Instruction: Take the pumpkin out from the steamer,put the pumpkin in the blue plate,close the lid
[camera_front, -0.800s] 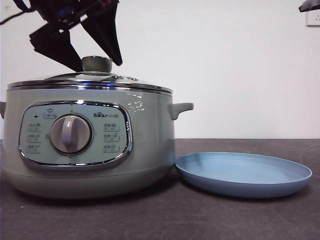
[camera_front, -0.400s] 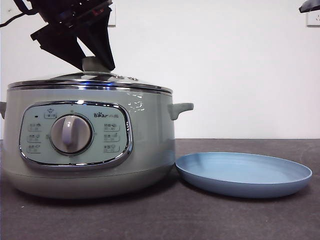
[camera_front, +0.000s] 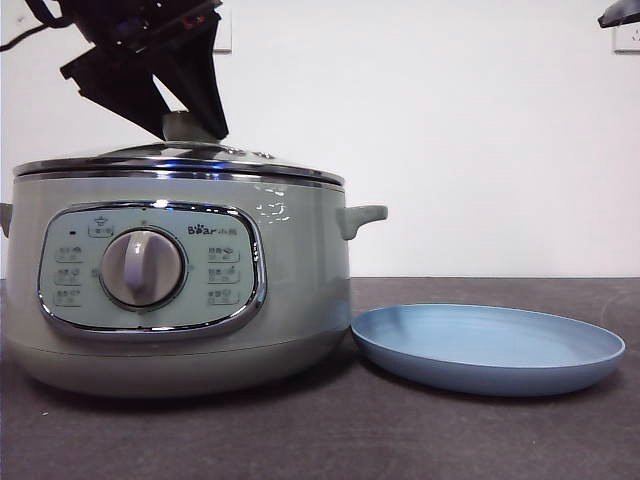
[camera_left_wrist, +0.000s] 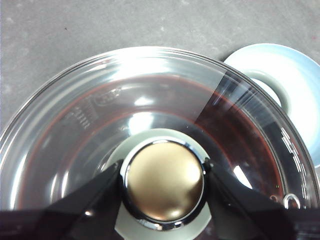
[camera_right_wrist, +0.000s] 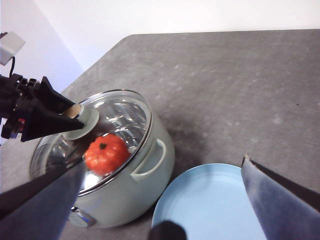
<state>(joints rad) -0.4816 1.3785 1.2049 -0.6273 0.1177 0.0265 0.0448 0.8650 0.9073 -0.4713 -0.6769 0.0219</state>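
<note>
Pumpkin (camera_right_wrist: 105, 154), orange-red, apparently ribbed, under glass lid (camera_right_wrist: 115, 120)

My left gripper (camera_left_wrist: 162, 182) is clamped on the lid's knob (camera_left_wrist: 163, 181).
Its jaws press the knob from both sides, arm slanting down from above; my right gripper (camera_right_wrist: 160, 200) waits high off to the side, jaws spread wide.

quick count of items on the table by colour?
Sage green: 2 - steamer, lid (glass, green knob, left gripper shut on it)
Light blue: 1 - blue plate
Orange-red: 1 - pumpkin, inside the steamer under the lid
Total: 4
</note>
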